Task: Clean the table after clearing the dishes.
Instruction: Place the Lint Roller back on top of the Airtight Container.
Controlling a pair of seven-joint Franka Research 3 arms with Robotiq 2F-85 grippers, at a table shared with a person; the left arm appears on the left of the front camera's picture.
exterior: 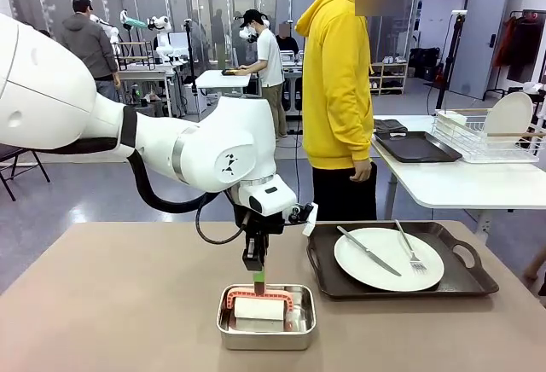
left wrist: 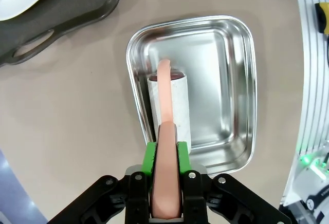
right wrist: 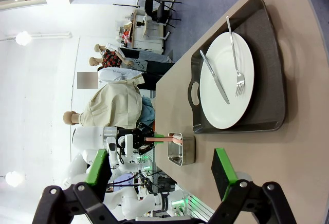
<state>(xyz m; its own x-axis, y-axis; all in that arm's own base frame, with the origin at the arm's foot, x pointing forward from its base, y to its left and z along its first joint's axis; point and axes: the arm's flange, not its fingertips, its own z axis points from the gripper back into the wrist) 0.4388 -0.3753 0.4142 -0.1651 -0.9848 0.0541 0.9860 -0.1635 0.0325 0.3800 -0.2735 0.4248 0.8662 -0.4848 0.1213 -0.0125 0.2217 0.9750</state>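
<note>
With our left fingers (left wrist: 149,157) clamped on the pink handle (left wrist: 165,100) of the roller (left wrist: 180,112) lying in the steel pan (left wrist: 234,80) and our right fingers (right wrist: 224,167) apart and empty, we should open the left fingers to leave the roller in the pan, sparing the plate (exterior: 388,259) on its tray (exterior: 465,282) near the pan on the bench (exterior: 111,304).

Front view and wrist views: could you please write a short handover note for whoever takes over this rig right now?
Left end effector: shut on the pink handle of the lint roller, whose roll lies in the steel pan.
Right end effector: open, holding nothing.
Dishes: plate, knife and fork sit on the dark tray on the table.
Done: roller gripped.
Left: release the roller in the pan.
</note>
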